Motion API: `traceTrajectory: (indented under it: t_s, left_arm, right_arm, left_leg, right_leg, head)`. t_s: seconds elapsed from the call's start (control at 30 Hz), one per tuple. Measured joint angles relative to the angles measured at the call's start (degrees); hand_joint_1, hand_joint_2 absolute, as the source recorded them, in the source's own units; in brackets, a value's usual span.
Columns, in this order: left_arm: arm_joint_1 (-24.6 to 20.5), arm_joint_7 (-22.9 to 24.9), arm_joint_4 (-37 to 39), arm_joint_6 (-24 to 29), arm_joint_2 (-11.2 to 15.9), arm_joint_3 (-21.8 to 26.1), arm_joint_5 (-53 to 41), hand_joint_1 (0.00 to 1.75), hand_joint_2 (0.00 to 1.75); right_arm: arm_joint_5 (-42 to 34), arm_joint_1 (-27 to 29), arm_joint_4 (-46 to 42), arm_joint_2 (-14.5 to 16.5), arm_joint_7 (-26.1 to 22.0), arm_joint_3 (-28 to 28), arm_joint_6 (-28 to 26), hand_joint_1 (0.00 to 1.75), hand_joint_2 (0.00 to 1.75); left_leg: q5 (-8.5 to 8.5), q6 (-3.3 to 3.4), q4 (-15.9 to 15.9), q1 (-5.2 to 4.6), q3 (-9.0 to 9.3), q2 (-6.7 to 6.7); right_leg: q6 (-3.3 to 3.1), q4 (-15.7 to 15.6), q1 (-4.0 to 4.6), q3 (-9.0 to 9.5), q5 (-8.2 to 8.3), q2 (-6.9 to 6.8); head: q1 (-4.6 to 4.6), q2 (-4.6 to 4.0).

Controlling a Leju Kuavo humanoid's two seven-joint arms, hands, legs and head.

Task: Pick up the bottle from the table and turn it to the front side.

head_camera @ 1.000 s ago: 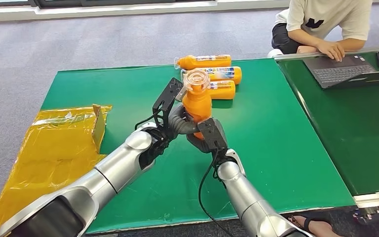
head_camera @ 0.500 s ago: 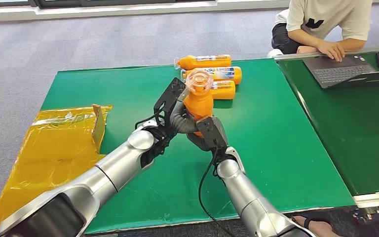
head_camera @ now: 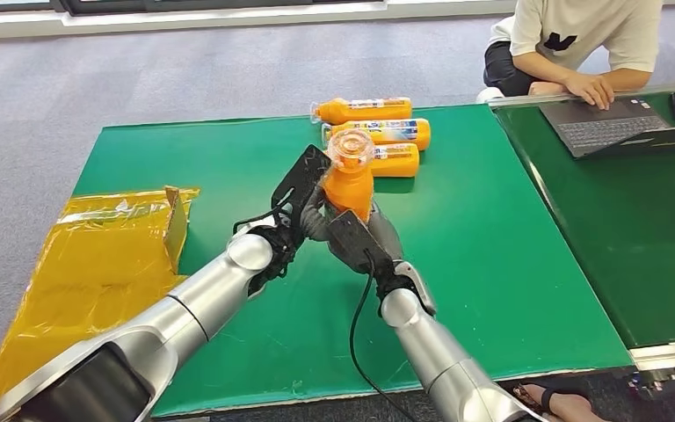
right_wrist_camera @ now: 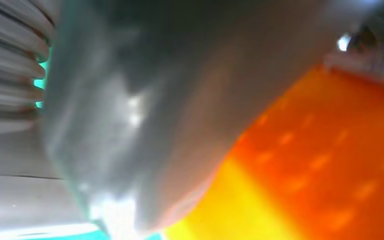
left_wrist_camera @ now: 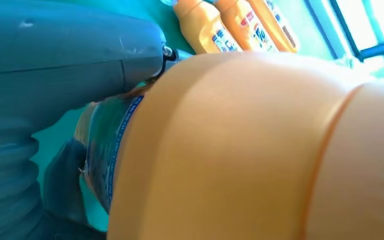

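A: While raised off the green tabletop (head_camera: pixel 185 158), held upright at its middle: orange bottle (head_camera: pixel 349 180), clear cap toward the camera.

B: Left of that bottle?

A: Yellow-taped cardboard on the tabletop, then left hand (head_camera: pixel 303 207), fingers wrapped on the bottle's side.

B: And right?

A: Right hand (head_camera: pixel 360 242) gripping below it. Beyond the bottle, three orange bottles (head_camera: pixel 378 132) lying flat. Farther right, laptop (head_camera: pixel 620 123), a person (head_camera: pixel 580 44) behind.

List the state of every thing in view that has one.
Orange plastic bottle with clear cap: upright, lifted, held by both hands.
Left hand: grips it.
Right hand: grips it.
Three orange bottles: lying on green table.
Black laptop: open.
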Motion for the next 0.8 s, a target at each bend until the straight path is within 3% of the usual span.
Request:
traceTrajectory:
  t_s: [0.33,0.8]
  left_arm:
    - [2.6,0.1,-2.0,-2.6,-0.2,10.1,-11.4,1.75,1.75]
    - [3.5,0.0,-5.3,-1.4,-0.2,18.9,-15.5,1.75,1.75]
  right_arm:
    - [3.2,8.8,-13.8,-4.3,3.7,1.8,8.0,0.00,1.75]
    - [5.4,14.2,-23.4,-8.8,4.8,4.1,11.5,0.00,1.75]
  left_leg:
    - [-0.02,0.02,0.0,0.00,-0.13,-0.08]
    - [0.01,0.00,0.0,0.00,-0.18,-0.18]
  right_leg:
    - [0.00,0.0,0.00,-0.03,-0.01,-0.09]
    - [0.00,0.0,0.01,-0.02,0.00,-0.15]
  head:
    - [-0.02,0.00]
    - [-0.02,0.00]
